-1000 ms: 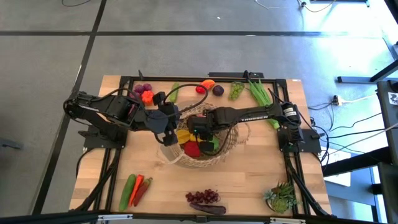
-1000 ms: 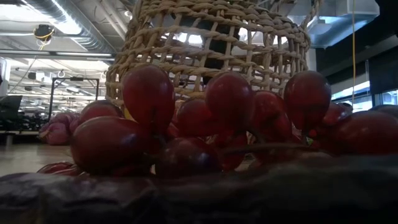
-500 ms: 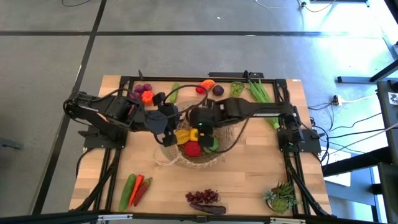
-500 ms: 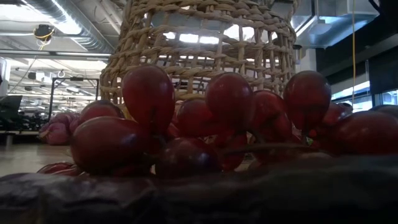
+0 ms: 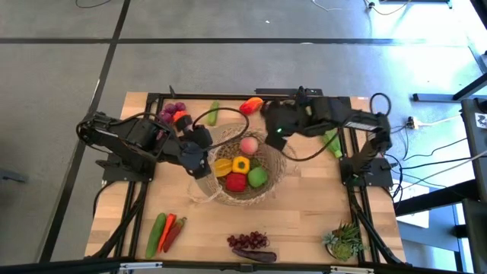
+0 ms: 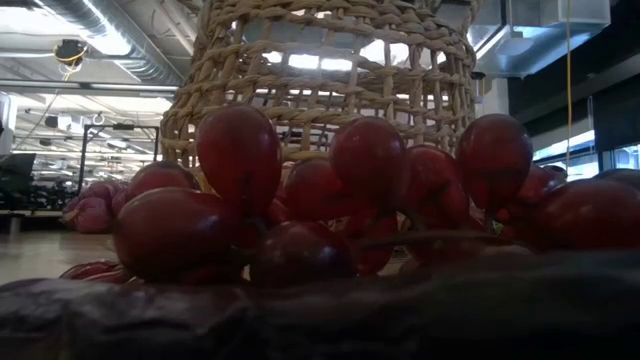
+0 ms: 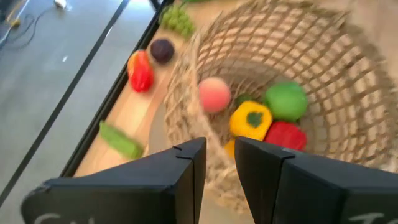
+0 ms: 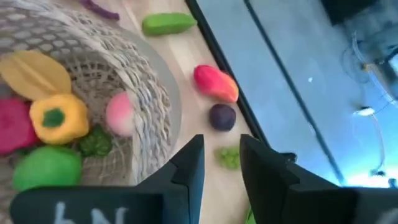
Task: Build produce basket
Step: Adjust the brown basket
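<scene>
- basket (image 5: 268, 176) mid-desk (image 5: 304, 221), holds pink peach (image 5: 248, 145), yellow pepper (image 5: 240, 164), red pepper (image 5: 235, 182), green pepper (image 5: 258, 176)
- left claw (image 7: 216, 163) raised over the basket's rim, side toward desk's left edge, fingers (image 7: 186, 174) slightly apart with nothing between
- right claw (image 8: 219, 163) raised over basket's far rim, fingers narrowly apart, holding nothing
- purple grapes (image 5: 248, 240) near front edge; cucumber (image 5: 156, 232) and chillies (image 5: 173, 229) front-left
- potted plant (image 5: 344, 240) front-right corner

Red grapes (image 6: 330, 200) before wicker basket (image 6: 330, 75)
</scene>
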`<action>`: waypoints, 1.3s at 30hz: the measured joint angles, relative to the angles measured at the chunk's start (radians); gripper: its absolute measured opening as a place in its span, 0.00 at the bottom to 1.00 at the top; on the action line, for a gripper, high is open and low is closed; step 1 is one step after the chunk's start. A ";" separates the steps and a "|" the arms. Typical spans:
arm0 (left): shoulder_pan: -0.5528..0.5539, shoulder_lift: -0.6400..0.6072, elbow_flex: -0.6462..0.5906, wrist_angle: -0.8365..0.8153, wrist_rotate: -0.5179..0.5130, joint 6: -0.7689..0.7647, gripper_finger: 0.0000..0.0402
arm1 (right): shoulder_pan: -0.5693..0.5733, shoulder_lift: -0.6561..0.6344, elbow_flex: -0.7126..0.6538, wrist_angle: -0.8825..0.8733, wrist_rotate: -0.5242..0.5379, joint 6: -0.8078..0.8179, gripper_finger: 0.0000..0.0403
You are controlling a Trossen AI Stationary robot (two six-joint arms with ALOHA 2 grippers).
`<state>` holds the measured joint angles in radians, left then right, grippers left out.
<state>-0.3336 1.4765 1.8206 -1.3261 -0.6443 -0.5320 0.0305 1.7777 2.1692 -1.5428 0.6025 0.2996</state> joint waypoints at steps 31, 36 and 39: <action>-0.022 -0.018 -0.128 -0.245 0.202 -0.430 0.19 | -0.257 -0.249 -0.819 0.583 -0.863 -0.358 0.25; -0.034 -0.018 -0.128 -0.245 0.202 -0.435 0.19 | -0.209 -0.249 -0.819 0.584 -0.865 -0.348 0.25; -0.034 -0.019 -0.128 -0.245 0.205 -0.454 0.19 | -0.195 -0.249 -0.803 0.552 -0.735 -0.318 0.25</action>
<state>-0.3681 1.4574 1.6924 -1.5711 -0.4397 -0.9863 -0.1642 1.5284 1.3666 -0.9908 -0.1321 -0.0180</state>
